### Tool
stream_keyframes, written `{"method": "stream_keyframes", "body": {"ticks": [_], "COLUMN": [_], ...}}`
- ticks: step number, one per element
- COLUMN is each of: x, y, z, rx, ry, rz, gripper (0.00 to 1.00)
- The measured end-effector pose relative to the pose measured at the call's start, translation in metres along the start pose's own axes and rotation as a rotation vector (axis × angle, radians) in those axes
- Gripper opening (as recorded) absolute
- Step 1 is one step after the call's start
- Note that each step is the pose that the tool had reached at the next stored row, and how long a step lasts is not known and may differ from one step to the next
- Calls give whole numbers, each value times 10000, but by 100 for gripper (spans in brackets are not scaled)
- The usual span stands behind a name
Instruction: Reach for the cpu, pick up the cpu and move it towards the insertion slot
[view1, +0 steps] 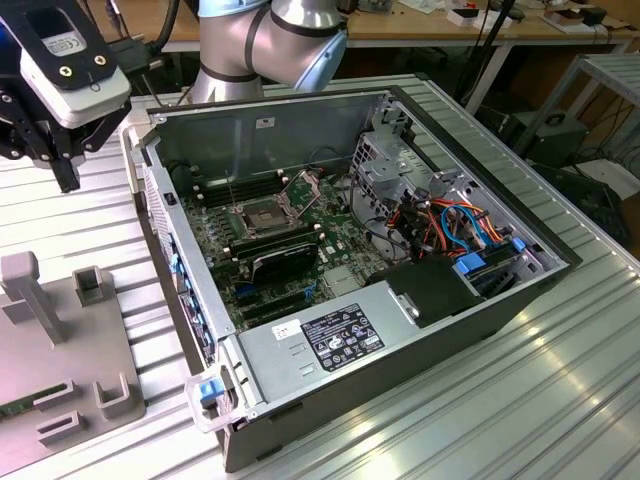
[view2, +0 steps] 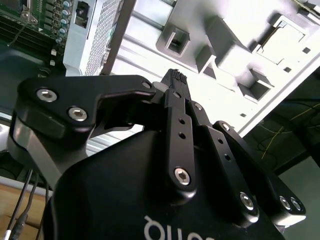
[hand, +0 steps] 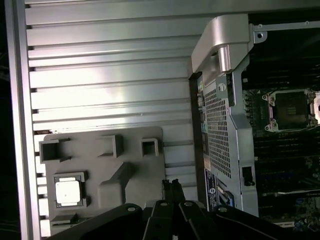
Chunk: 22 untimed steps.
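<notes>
In the exterior view, the gripper (view1: 66, 178) hangs over the ribbed aluminium table (view1: 560, 400), above the strip between the grey fixture plate (view1: 60, 360) and the open computer case (view1: 270, 125). The case's near side wall stands between the gripper and the insertion slot (view1: 262, 215), which lies on the motherboard with its thin metal bracket tilted up. The case has no lid, so the slot is open from above. The raised blocks on the fixture plate stand lower than the gripper.

In the second wrist view, the gripper (view2: 175, 76) shows its two black fingers (view2: 172, 107) drawn together at the tips, with nothing between them. Pale fixture blocks and the table's ribs lie beyond the tips.

In the first wrist view, the cpu (hand: 67, 192) lies flat in a square pocket near one corner of the fixture plate (hand: 130, 165). It is a pale, silvery-grey square with a brighter middle. The gripper (hand: 171, 184) sits over the plate's opposite edge, apart from the cpu and touching nothing. The case's perforated wall (hand: 220, 130) lies just beyond the gripper, and the insertion slot (hand: 292, 110) lies past that wall.
</notes>
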<state>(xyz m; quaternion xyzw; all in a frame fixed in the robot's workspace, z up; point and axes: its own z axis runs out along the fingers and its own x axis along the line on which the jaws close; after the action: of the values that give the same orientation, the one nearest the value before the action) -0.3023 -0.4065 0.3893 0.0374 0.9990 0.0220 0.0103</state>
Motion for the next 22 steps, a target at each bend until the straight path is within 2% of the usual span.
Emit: {"method": "stream_keyframes", "body": {"ticks": [12, 22], "x": [222, 379], "y": [-39, -65], "z": [-4, -7], "rx": [0, 0], "ry": [0, 0], "rz": [0, 0], "gripper": [11, 11]}}
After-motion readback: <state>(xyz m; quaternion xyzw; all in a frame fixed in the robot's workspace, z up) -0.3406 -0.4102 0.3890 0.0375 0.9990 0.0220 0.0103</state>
